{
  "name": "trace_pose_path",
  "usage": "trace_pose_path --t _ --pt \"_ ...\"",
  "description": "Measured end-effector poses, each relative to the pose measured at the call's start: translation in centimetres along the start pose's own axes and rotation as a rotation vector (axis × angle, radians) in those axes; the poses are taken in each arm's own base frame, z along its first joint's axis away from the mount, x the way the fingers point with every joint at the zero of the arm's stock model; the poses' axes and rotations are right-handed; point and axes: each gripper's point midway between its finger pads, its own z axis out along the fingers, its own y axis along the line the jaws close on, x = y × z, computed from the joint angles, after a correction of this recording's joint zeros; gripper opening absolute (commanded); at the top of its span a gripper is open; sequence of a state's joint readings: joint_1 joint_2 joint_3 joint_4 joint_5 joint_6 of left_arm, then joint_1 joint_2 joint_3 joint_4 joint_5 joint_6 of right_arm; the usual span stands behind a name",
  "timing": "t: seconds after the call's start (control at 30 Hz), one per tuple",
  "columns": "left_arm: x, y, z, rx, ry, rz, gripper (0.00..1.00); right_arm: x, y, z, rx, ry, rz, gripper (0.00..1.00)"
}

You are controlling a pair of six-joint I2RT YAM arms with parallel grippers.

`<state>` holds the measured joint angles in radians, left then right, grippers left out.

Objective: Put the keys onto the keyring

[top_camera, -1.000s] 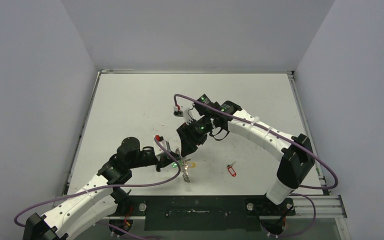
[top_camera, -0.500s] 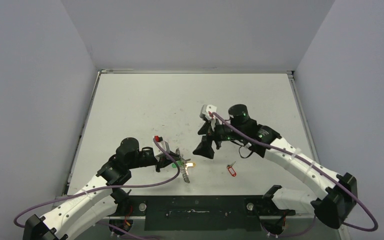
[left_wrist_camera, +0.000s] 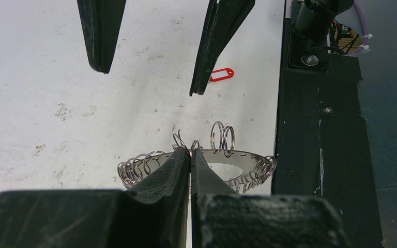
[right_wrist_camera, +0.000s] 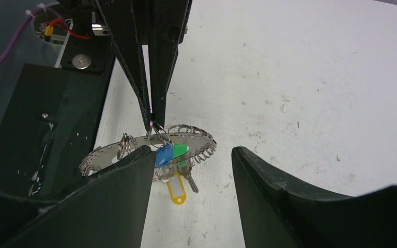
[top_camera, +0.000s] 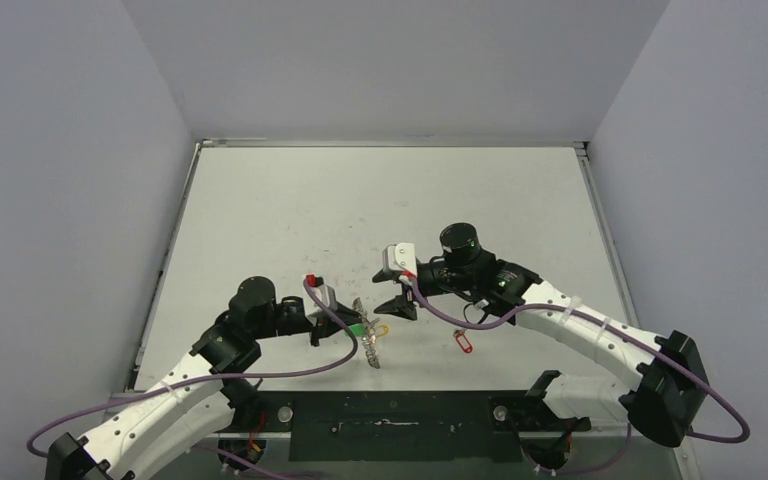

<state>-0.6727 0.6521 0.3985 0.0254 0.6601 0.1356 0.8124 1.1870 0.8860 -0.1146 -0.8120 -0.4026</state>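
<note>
- Pinching the keyring [left_wrist_camera: 248, 157] rim, left gripper [left_wrist_camera: 190, 152] fingers press together.
- Fingers of right gripper [right_wrist_camera: 191, 152] are spread, empty.
- On table [top_camera: 290, 220], red key [top_camera: 463, 341] tag lies with long axis near-far, its key at the far end.

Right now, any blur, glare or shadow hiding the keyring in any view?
Top external: even light and sharp, but the keyring is tiny. Left wrist: its loops are crisp with small glints, while the left tool, close to the lens, is soft. Right wrist: the right tool is dark and blurred, and it covers the ring's near edge.
</note>
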Motion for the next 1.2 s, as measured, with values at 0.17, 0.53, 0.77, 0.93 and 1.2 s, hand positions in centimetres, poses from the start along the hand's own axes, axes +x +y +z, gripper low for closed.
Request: trace_pose_path --t 0.17,0.53,0.77,0.93,1.2 --pt "-0.1 -0.1 0.0 0.004 -0.004 0.003 0.00 0.9 0.3 0.9 -0.047 0.007 -0.027 0.49" --pt "-0.1 -0.1 0.0 0.004 -0.003 0.002 0.00 2.6 1.3 2.3 -0.136 0.022 -0.035 0.45" --pt "-0.1 -0.1 0.0 0.004 -0.003 0.002 0.00 3.1 2.4 3.0 -0.189 0.024 -0.037 0.36" --pt "-0.1 -0.1 0.0 0.004 -0.002 0.002 0.00 3.4 2.8 3.2 -0.208 0.030 -0.038 0.29" --pt "-0.1 -0.1 0.0 0.003 -0.002 0.002 0.00 2.6 2.5 3.3 -0.212 0.014 -0.057 0.29"
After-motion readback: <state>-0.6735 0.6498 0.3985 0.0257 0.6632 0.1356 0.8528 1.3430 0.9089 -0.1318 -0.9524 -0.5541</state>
